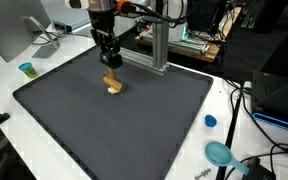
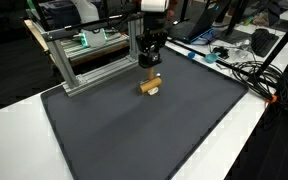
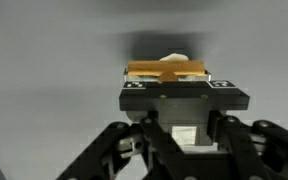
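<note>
A dark grey mat [image 1: 134, 130] covers the white table [image 1: 14, 125], with a blue cap [image 1: 211, 121] just off its edge. Toward the mat's far side is a small wooden mallet [image 2: 150, 87], the gripper [image 2: 150, 68] right over it; its fingers grip the mallet's handle. Behind stand an aluminium frame [image 2: 84, 65], cables [image 2: 254, 75] and a monitor [image 1: 9, 35]. The white marks on the gripper in the wrist view are too blurred to read.

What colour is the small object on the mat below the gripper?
The object is off-white, with the tan wooden mallet held above it; the wrist view shows it best.
</note>
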`<state>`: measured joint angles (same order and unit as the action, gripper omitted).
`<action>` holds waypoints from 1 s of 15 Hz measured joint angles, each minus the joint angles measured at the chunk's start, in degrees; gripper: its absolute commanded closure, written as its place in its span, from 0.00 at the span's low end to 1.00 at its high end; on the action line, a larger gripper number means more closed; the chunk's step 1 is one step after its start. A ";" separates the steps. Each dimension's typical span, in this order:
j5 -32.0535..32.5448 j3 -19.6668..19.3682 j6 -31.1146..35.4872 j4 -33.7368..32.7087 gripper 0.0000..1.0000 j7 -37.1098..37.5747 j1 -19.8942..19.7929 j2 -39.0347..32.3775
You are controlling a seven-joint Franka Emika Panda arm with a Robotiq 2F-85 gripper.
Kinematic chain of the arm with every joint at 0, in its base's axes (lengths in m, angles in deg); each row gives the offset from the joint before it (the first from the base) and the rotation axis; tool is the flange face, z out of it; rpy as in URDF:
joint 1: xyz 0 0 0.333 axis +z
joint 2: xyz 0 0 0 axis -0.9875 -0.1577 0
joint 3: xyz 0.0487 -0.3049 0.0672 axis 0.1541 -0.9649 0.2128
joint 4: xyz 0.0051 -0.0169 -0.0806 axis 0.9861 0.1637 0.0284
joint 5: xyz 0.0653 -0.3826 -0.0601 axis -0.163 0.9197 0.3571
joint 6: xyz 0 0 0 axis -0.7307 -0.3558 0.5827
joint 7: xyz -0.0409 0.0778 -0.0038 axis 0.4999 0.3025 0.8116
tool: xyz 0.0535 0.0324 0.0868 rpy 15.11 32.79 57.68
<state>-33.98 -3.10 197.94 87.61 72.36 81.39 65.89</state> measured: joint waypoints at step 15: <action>-1.85 -0.04 0.33 -2.64 0.78 -0.07 -0.15 -2.40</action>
<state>-35.83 -3.13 198.26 84.97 72.30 81.24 63.50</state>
